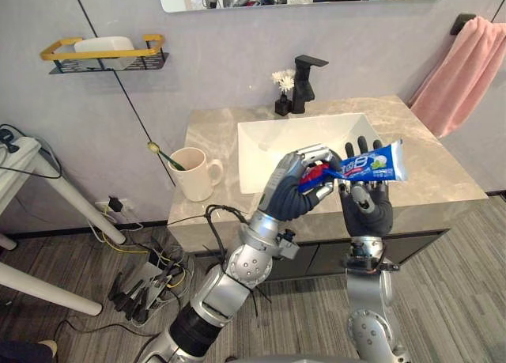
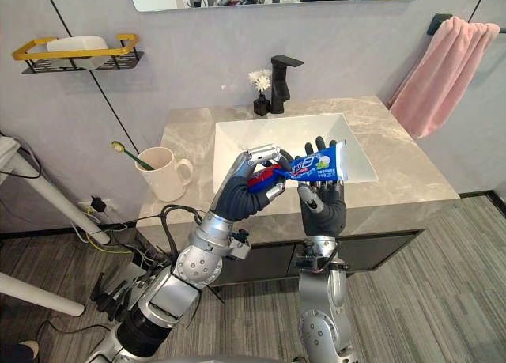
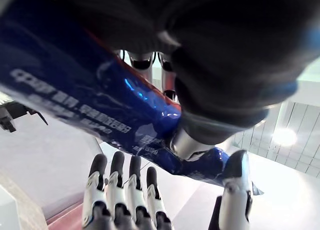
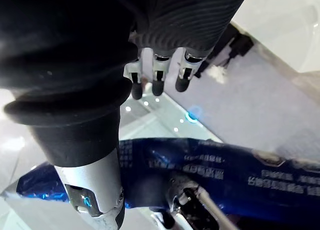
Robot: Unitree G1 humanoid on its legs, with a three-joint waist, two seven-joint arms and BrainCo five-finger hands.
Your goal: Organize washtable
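over the marble bench, left hand curls round the toothpaste tube, right hand straight-fingered beside it; tube seemingly unstowed yet.

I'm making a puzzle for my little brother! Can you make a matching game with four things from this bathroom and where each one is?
Things:
1. toothpaste tube
2. mug
3. pink towel
4. white flowers

Places:
A. hanging up, off to the right
B. beside the black tap
C. held in the fingers of the robot's left hand
D. on the counter, left of the sink

Pairs: 1-C, 2-D, 3-A, 4-B
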